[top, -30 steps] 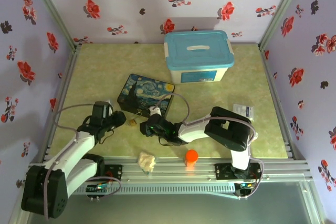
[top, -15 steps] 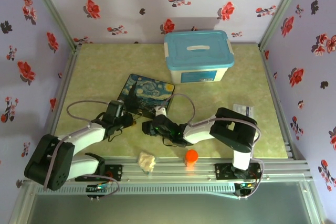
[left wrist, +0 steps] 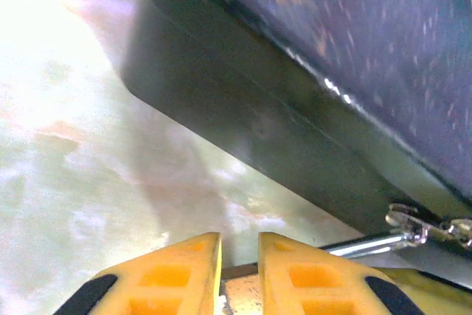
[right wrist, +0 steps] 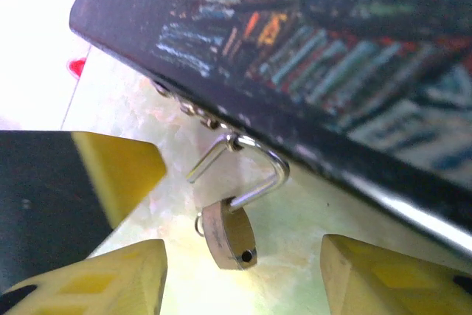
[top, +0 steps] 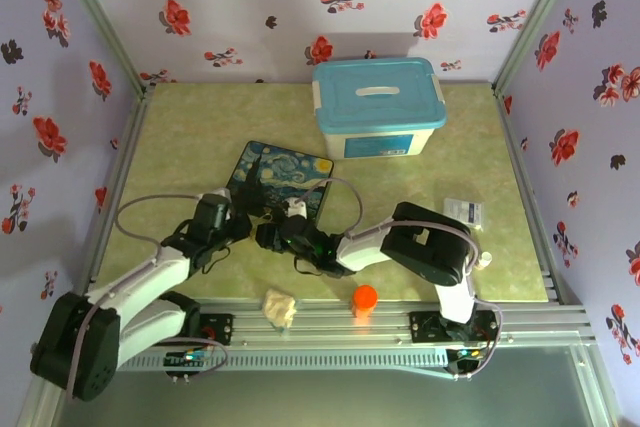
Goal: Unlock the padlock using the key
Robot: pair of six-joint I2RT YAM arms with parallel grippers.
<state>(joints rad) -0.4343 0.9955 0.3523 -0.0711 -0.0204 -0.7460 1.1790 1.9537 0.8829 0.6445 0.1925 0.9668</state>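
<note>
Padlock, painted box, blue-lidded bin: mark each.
padlock (right wrist: 230, 235), right wrist view, brass body.
painted box (top: 283, 174), top external view, lid centre.
blue-lidded bin (top: 378, 95), top external view, lid.

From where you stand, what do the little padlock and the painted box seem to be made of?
The padlock looks like brass-coloured metal with a dull sheen; its shackle is bright silvery metal, judging by the glints. The painted box is harder to call: perhaps wood or board, with matte black sides and a swirly painted lid.
</note>
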